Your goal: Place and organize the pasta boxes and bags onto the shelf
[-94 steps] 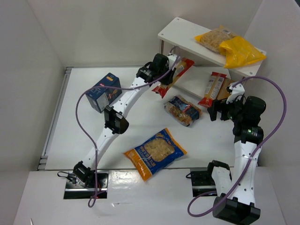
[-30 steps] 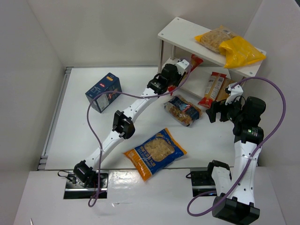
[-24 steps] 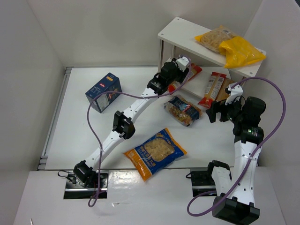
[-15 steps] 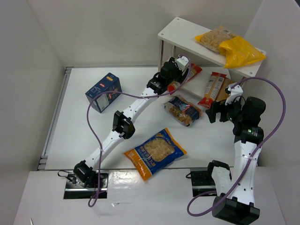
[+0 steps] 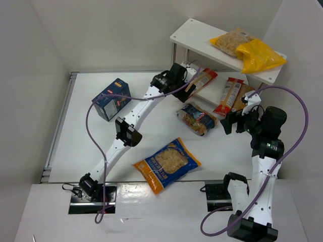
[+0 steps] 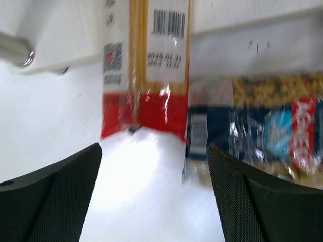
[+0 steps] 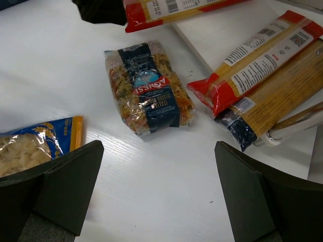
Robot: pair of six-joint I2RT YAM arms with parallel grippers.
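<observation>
My left gripper stands open just short of the red end of a long spaghetti bag, which lies on the shelf's lower board with that end overhanging. In the left wrist view the spaghetti bag is ahead of the open gripper, apart from both fingers. Further spaghetti bags lie on the same board. Two yellow bags rest on the top board. On the table are a dark blue box, a clear blue-labelled bag and an orange-and-blue bag. My right gripper hangs open and holds nothing.
The right wrist view shows the blue-labelled bag ahead of the open gripper, the spaghetti bags to the right and a silver shelf leg. White walls enclose the table on three sides.
The left gripper opened, let go of the spaghetti bag on the lower board and drew back to the left. The right arm has hardly moved.
</observation>
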